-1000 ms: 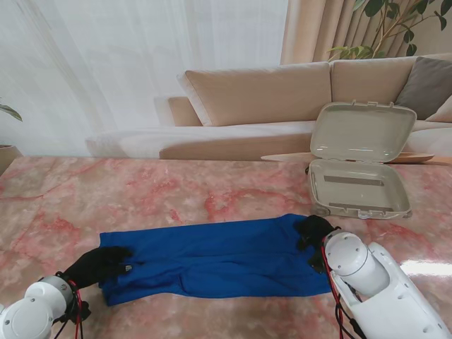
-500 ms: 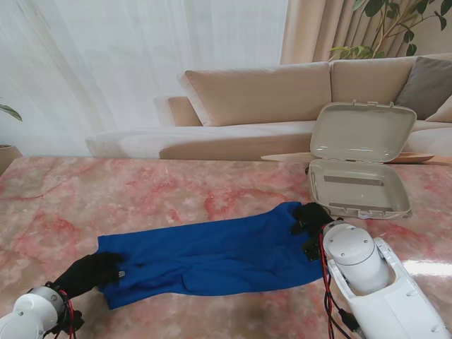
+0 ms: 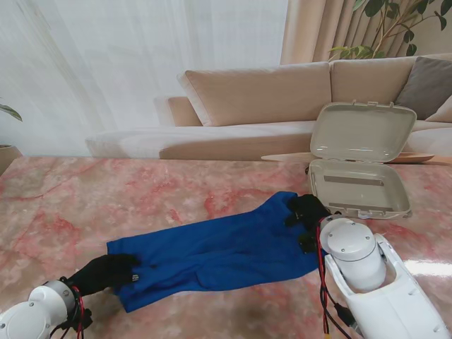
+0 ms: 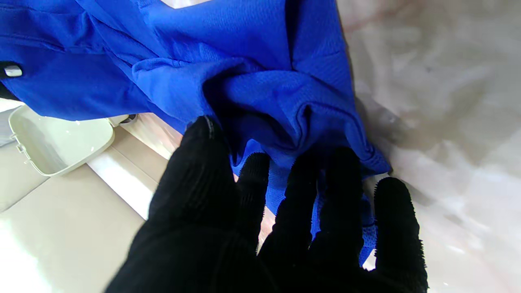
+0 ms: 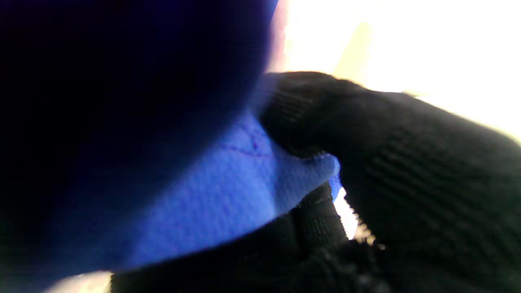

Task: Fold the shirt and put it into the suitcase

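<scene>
my left hand (image 3: 106, 272) gripping the near-left end of the blue shirt (image 3: 212, 254) on the desk (image 3: 85, 205), right hand (image 3: 305, 215) pinching the far end, now lifted off the desk, no readable labels

Both the left hand (image 3: 106, 272) and right hand (image 3: 308, 212) wear black ribbed knit gloves; glossy white rounded arm casings (image 3: 367, 282) carry red and black cables (image 3: 326, 296) at the wrists.
</scene>
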